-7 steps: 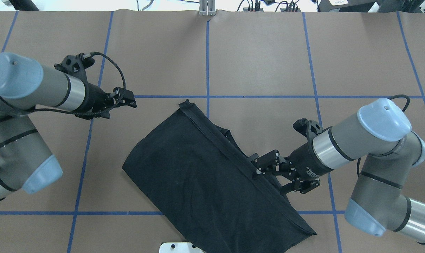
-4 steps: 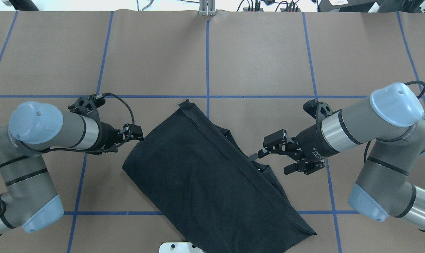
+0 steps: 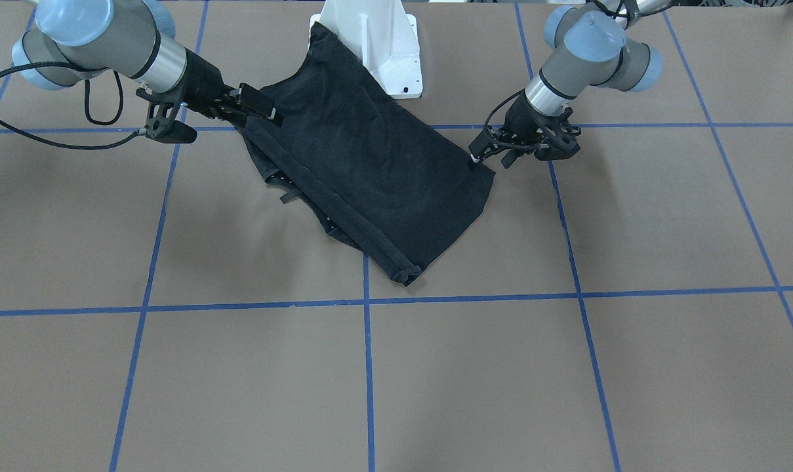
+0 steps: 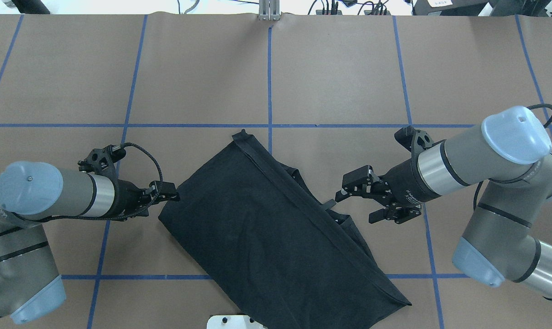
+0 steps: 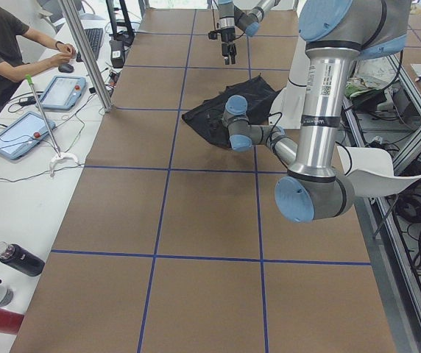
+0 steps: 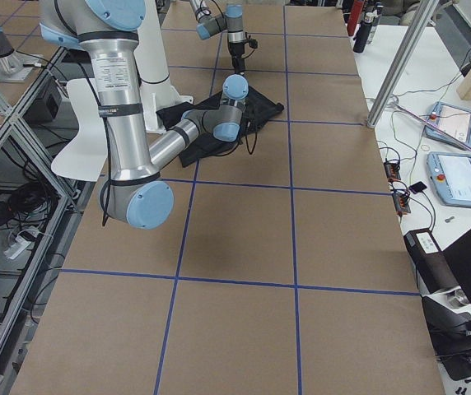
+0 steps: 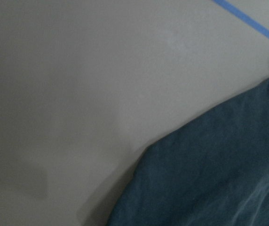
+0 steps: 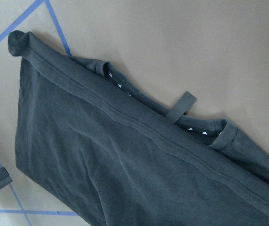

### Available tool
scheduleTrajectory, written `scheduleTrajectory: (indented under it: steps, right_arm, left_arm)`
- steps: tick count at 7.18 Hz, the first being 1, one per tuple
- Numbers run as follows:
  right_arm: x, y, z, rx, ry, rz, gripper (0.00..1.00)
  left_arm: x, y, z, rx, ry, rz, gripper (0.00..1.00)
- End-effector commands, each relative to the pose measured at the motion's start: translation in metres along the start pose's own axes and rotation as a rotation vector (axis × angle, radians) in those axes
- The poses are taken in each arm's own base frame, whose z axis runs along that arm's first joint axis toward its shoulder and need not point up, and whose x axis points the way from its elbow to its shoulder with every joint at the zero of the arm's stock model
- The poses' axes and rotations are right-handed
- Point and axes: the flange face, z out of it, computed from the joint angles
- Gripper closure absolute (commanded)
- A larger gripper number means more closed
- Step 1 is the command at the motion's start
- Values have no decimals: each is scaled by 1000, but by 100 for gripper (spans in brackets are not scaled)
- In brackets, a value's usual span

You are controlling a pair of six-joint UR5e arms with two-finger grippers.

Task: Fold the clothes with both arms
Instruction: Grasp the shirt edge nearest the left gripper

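Note:
The black T-shirt point(image 4: 257, 228) lies folded in a slanted strip, plain side up, with no logo showing. It also shows in the front view point(image 3: 370, 164) and the right wrist view point(image 8: 125, 165). My left gripper point(image 4: 174, 197) is open, low at the shirt's left edge, its tip hovering above the edge point(image 3: 475, 158). It holds no cloth. The left wrist view shows only the shirt's edge point(image 7: 209, 179) and bare table. My right gripper point(image 4: 354, 209) is open and empty, just right of the folded edge, by a small strap point(image 4: 327, 204).
The white pedestal base point(image 3: 376, 46) stands at the robot's side, and the shirt's near end lies against its plate point(image 4: 230, 321). Blue tape lines point(image 4: 270, 82) grid the brown table. An operator point(image 5: 4, 44), tablets and bottles are beyond the table's far edge.
My left arm swung toward the robot's side and brought its gripper to the shirt's left edge. My right gripper drew back from the folded edge, then held still. The shirt kept its shape.

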Motion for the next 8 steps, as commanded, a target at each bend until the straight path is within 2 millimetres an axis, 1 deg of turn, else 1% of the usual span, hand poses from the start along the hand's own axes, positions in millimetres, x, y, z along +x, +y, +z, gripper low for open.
scheduleTrajectory:
  steps: [1,3,5,6,8]
  right_arm:
    - [0,-3,-2,6,0,4,0]
    - [0,-3,-2,5,1,5,0]
    - [1,-5,-4,8,2,8,0]
    - [1,-5,-4,10,1,8,0]
    - [1,-7,-6,11,1,10,0]
  left_arm:
    - [1,14,16,-12,-9,4,0]
    - [1,14,23,-14,-17,5,0]
    - [-4,13,26,-14,-29,2,2]
    - [-7,11,31,-11,-38,1,3]
    - [-3,12,31,-11,-32,4,7]
